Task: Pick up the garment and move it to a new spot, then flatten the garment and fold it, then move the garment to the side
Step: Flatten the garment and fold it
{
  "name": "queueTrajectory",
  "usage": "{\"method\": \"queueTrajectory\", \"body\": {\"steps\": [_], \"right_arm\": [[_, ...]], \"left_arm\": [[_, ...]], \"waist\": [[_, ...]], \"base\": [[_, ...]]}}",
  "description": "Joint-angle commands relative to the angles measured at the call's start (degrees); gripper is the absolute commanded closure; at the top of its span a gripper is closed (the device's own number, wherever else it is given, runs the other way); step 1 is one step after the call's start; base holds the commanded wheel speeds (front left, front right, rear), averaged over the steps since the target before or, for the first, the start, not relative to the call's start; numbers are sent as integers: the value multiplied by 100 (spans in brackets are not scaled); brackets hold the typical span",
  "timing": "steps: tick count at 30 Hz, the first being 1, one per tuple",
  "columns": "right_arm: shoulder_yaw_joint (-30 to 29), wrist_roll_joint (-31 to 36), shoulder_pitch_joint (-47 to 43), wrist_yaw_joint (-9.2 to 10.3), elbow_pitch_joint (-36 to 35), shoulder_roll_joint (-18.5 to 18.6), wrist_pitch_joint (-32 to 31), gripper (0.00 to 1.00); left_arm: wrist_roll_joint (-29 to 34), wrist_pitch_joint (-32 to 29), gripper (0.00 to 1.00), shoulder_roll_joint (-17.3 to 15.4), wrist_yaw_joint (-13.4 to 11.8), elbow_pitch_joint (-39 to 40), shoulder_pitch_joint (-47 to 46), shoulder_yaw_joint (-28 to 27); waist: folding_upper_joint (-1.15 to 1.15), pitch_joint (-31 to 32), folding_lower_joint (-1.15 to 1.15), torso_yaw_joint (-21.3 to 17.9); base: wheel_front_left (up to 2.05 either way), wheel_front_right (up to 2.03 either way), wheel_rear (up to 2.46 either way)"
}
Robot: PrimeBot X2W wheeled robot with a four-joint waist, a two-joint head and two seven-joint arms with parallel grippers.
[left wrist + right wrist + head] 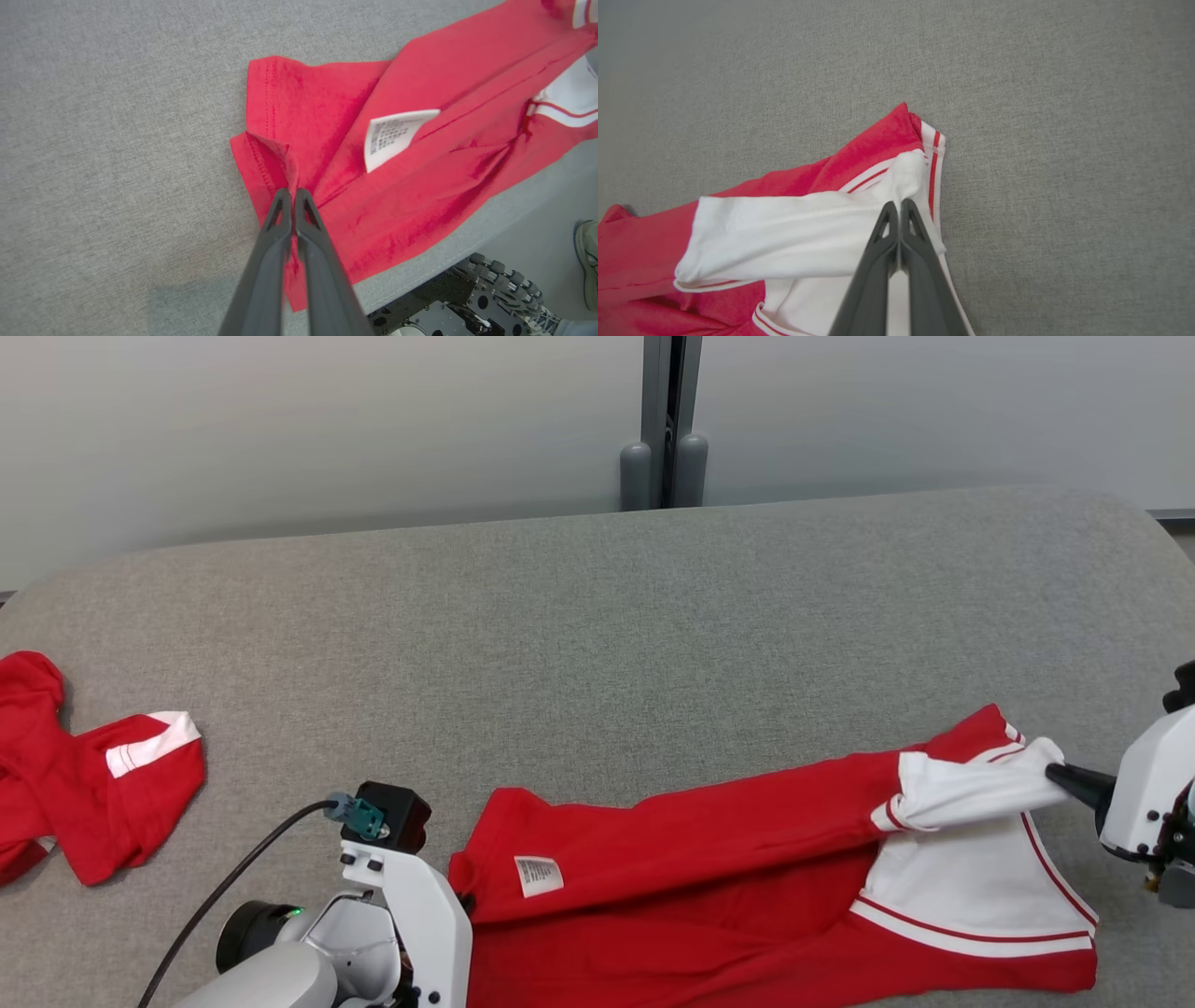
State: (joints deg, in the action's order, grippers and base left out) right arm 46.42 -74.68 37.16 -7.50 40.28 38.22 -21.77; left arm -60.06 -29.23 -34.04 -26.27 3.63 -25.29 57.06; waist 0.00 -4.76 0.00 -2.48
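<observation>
Two sets of jaws are shut on one red and white garment (709, 887), which lies stretched across the near part of the grey table (597, 616) between them. Our left jaws are pressed together on a raised fold of the red hem (273, 154), with the fabric pinched up right at their tips. In the left wrist view the red cloth spreads away beyond the tips and to their right, and a white care label (397, 135) lies on it well past them. Our right jaws are closed on a bunch of white cloth (908, 175) at the garment's other end, and the bunch stands just ahead of their tips. A white panel (784, 238) trails off to their left, and a white edge with a red stripe (934, 172) runs just beside them on the right. In the head view the dark tip of a right finger (1074, 782) meets that white bunch. Well to the left of the left jaws, apart from the held piece, a second red garment (93, 784) with a white stripe sits crumpled on the table. Past the table's near edge, to the right of the left jaws, we see a dark part of our base (467, 298) and a person's shoe (586, 261) on the floor.
</observation>
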Motion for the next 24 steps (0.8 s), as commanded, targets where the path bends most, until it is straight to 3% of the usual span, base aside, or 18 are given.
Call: {"method": "queueTrajectory", "body": {"steps": [1,3,4,5,6,15,24], "right_arm": [[-11,-26,-89,1,24,28,-49,100],[-5,-34,-160,1,61,-3,-110,100],[-11,-28,-185,1,73,-15,-118,100],[-23,-22,-204,1,101,-27,-128,69],[-35,-27,-233,1,138,-47,-151,0],[-271,-52,-433,0,32,-16,73,0],[-941,197,-867,0,-896,185,1694,0]], "left_arm": [[-9,-14,100,-28,-2,-18,48,4],[-33,-25,100,-17,1,-27,86,28],[-43,-29,91,-11,7,-36,112,41],[-45,-30,54,-7,19,-50,131,53],[-50,-45,0,0,39,-67,149,76],[67,288,0,-31,-13,-83,171,-59],[455,1911,0,-10,-345,45,441,-766]], "waist": [[0,24,0,-1],[0,61,0,1],[0,77,0,2],[0,90,0,4],[0,101,0,6],[0,289,0,45],[0,507,0,60]], "base": [[0,0,0],[0,0,0],[0,0,0],[0,0,0],[0,0,0],[0,0,0],[0,0,0]]}}
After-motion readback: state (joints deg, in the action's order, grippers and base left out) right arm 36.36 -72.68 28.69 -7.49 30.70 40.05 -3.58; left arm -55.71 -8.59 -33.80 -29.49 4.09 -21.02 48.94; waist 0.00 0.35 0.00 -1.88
